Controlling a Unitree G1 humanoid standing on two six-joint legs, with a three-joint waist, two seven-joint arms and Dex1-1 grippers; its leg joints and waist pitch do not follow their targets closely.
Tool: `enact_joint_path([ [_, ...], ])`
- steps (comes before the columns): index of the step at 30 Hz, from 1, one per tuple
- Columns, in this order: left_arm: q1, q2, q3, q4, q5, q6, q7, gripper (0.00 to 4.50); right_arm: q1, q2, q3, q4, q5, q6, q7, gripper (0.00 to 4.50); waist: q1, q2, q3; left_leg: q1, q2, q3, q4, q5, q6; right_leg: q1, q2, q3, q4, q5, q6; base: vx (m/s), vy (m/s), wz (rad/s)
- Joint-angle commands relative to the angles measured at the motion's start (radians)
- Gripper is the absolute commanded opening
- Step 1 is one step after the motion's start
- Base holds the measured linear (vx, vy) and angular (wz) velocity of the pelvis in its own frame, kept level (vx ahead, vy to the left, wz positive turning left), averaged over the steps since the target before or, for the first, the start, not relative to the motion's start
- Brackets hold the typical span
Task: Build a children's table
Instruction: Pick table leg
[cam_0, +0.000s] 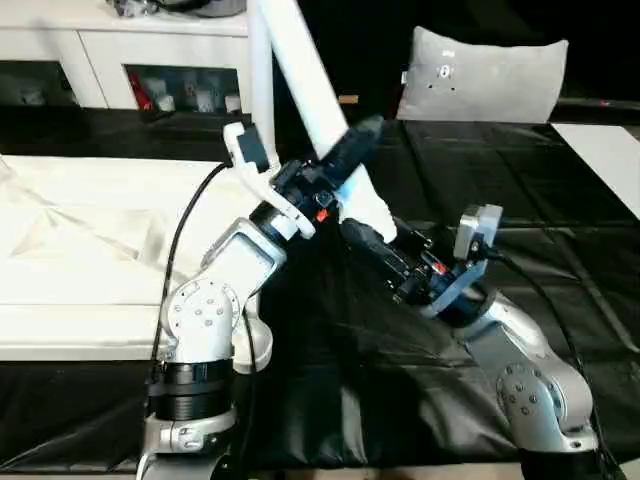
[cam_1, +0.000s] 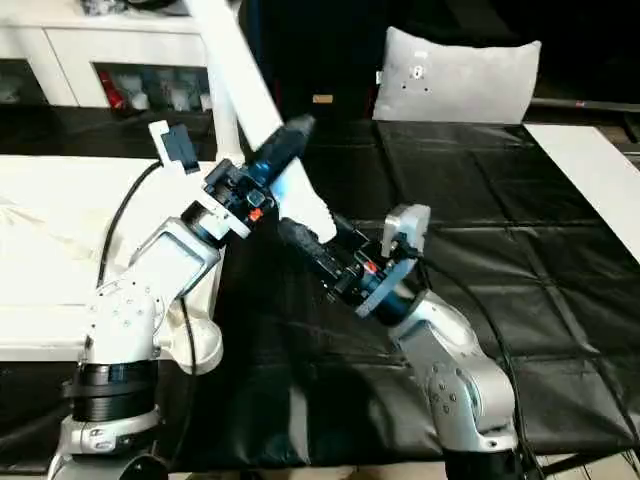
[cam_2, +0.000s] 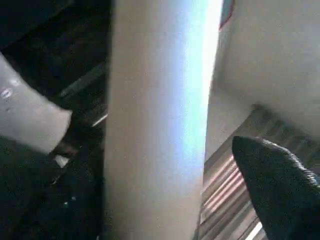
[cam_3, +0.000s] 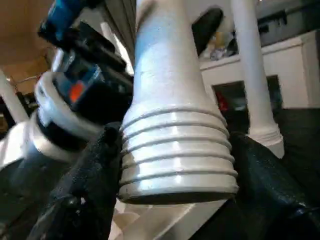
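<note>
Jaws of the right gripper (cam_0: 372, 222) are clamped on the threaded end of a leg (cam_0: 305, 75), while the left gripper (cam_0: 352, 150), slightly higher, is still closing around it, slanted toward 11 o'clock, apparently for alignment.

Head views are moderately lit from overhead: the white tabletop (cam_0: 70, 250) is washed out to near-featureless glare, while the black work surface (cam_0: 560, 210) shows soft sheen along its creases and the far background falls into darkness. The raised leg (cam_0: 300, 70) is slightly smeared. In the left wrist view the leg is fully out of focus with a bluish highlight; the right wrist view is sharper on its ribbed end, background bright.
</note>
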Motion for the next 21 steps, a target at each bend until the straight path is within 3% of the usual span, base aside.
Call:
enact_joint_path([
  [1, -0.019, -0.011, -0.003, -0.006, -0.027, 0.006, -0.021, 3.69, -0.013, -0.013, -0.007, 0.013, 0.008, 0.007, -0.002, 2.76, -0.001, -0.005, -0.056, 0.029, 0.187, -0.089, -0.109, -0.167, -0.046, 0.038, -0.142, 0.075, -0.045, 0.090, -0.293, 0.000, 0.000, 0.00],
  [5, -0.016, -0.015, -0.009, -0.005, -0.031, 0.001, -0.028, 3.41, -0.012, -0.013, -0.012, 0.014, 0.005, 0.010, 0.000, 2.76, -0.001, -0.005, -0.052, 0.030, 0.187, -0.086, -0.112, -0.205, -0.064, 0.036, -0.142, 0.078, -0.050, 0.044, -0.282, 0.000, 0.000, 0.00],
  [7, -0.019, -0.017, -0.014, 0.001, -0.026, -0.007, -0.031, 3.26, -0.010, -0.014, -0.014, 0.013, 0.004, 0.010, 0.002, 2.76, -0.002, -0.005, -0.050, 0.029, 0.188, -0.085, -0.114, -0.234, -0.089, 0.036, -0.143, 0.080, -0.054, 0.001, -0.271, 0.000, 0.000, 0.00],
  [10, -0.031, -0.019, -0.010, 0.022, -0.012, -0.024, -0.030, 3.03, -0.003, -0.016, -0.017, 0.008, 0.006, 0.012, -0.003, 2.76, -0.002, -0.006, -0.051, 0.031, 0.188, -0.082, -0.114, -0.228, -0.098, 0.035, -0.143, 0.082, -0.056, -0.007, -0.261, 0.000, 0.000, 0.00],
  [18, -0.027, -0.019, -0.007, 0.018, -0.021, -0.026, -0.029, 2.29, 0.011, -0.016, -0.019, 0.000, 0.006, 0.012, -0.008, 2.76, -0.001, -0.004, -0.053, 0.030, 0.190, -0.077, -0.112, -0.191, -0.079, 0.036, -0.142, 0.080, -0.053, 0.040, -0.267, 0.000, 0.000, 0.00],
  [21, -0.025, -0.019, -0.010, 0.021, -0.019, -0.028, -0.031, 2.10, 0.018, -0.016, -0.018, -0.002, 0.003, 0.010, -0.008, 2.76, -0.003, -0.004, -0.051, 0.032, 0.192, -0.079, -0.116, -0.219, -0.094, 0.035, -0.139, 0.079, -0.052, 0.012, -0.265, 0.000, 0.000, 0.00],
])
